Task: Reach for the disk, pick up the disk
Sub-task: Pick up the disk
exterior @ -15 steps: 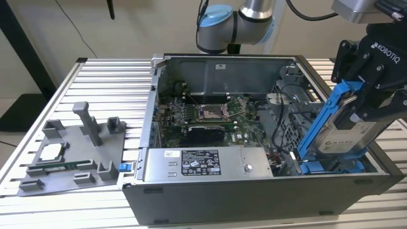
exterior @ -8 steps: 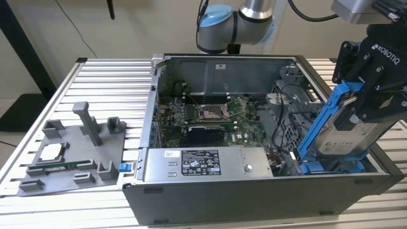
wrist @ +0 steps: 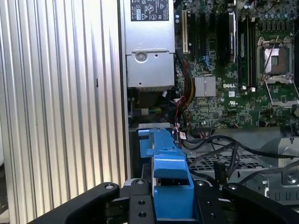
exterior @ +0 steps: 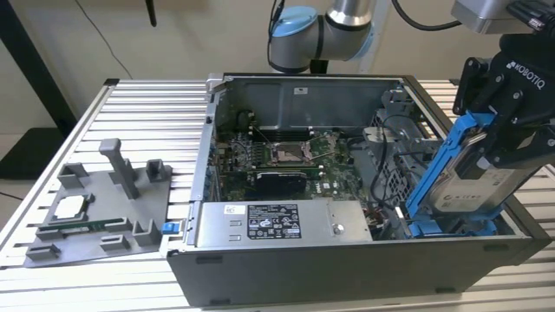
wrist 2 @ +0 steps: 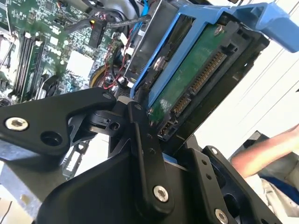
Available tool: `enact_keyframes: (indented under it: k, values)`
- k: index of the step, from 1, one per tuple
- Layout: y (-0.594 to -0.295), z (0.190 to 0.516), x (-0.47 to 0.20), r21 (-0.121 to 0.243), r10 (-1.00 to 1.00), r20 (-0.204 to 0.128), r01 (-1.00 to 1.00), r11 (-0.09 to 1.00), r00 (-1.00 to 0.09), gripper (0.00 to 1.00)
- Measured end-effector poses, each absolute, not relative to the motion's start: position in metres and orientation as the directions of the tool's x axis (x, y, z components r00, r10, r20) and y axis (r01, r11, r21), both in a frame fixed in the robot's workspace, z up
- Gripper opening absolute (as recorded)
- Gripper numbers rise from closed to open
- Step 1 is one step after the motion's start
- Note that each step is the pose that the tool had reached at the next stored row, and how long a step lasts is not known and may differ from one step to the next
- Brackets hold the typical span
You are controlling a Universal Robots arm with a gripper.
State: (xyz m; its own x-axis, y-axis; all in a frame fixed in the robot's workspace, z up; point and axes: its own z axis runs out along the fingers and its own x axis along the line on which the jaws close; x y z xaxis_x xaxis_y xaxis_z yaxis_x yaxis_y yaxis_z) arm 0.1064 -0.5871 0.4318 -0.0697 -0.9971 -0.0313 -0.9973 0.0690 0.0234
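Claw [exterior: 501, 140] clamped on the disk [exterior: 464, 185], holding it tilted on edge, half clear of the case [exterior: 347, 273] bay below, apparently for lift-out.

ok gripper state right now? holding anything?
Gripper: shut on the disk, clamped on its blue-railed upper end; the disk stands tilted, its lower end at the computer case drive bay.
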Motion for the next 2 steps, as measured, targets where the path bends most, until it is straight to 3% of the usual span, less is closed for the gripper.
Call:
enact_keyframes:
  k: [2]
  values:
    - [-0.5871,0.4318,0.1064,0.023,-0.997,-0.031,-0.997,0.069,-0.07,0.0]
